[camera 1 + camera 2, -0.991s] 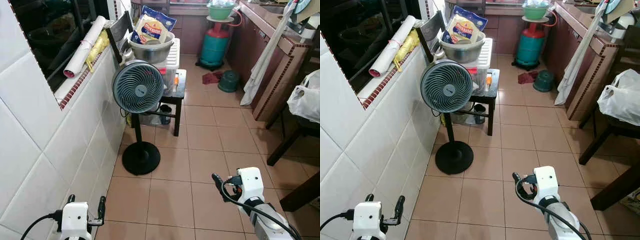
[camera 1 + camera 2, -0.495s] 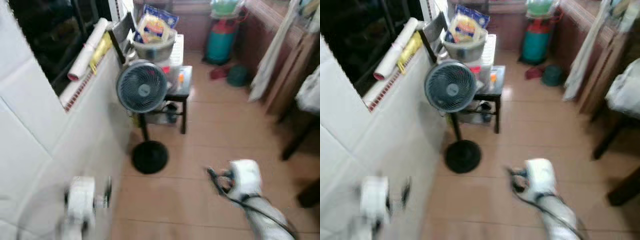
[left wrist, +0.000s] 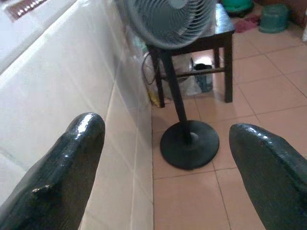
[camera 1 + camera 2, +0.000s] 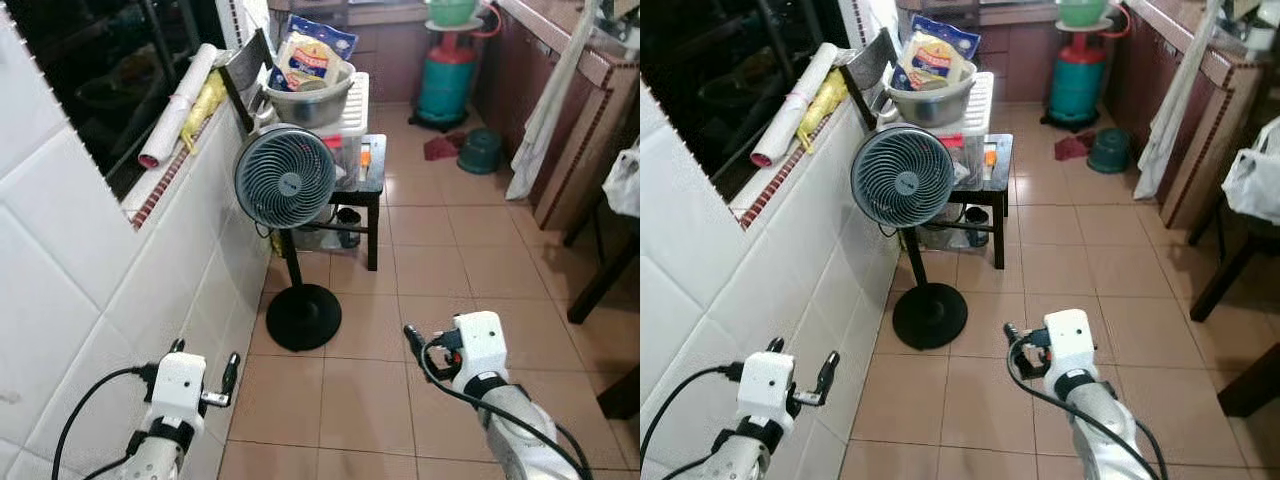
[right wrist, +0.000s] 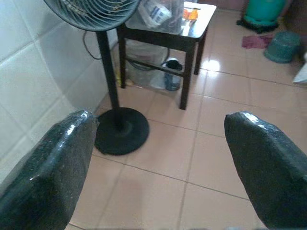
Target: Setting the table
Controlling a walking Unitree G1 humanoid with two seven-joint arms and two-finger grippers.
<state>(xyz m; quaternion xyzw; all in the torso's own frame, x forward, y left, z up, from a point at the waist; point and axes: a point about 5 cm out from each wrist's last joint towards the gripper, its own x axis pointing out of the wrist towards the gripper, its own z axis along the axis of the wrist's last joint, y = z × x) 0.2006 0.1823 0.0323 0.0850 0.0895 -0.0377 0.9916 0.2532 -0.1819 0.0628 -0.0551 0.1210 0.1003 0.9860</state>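
- The white tiled wall (image 4: 90,270) runs along the left side, topped by a ledge under a dark window.
- On that ledge lie a white rolled sheet with a red band (image 4: 178,105) and, just beside it, a yellow bundle (image 4: 207,98).
- The left pincer (image 4: 205,365) hangs low, close to the wall; its two black fingers (image 3: 62,163) are spread wide apart with nothing between them.
- A grey round-caged pedestal fan (image 4: 285,178) stands on a black round base (image 4: 304,316) on the terracotta tiled floor (image 4: 440,250), near the wall.
- Just behind the fan is a small dark wooden bench (image 4: 360,185); it carries a white plastic box (image 4: 352,110) with a large steel bowl (image 4: 306,100) on top, and a blue and white food packet (image 4: 314,52) rests in the bowl. Something small and orange (image 4: 366,158) lies on the bench top; what it is cannot be told.
- No tableware for laying a table can be made out.
- The right pincer (image 4: 1010,345) hovers over bare floor tiles, well apart from the fan base, its black fingers (image 5: 259,158) also held wide and empty.
- Farther back stands a teal gas cylinder (image 4: 444,80), with a green round tub (image 4: 480,150) on the floor near it.
- A pale cloth (image 4: 545,120) hangs down a brown counter (image 4: 580,110) on the right.
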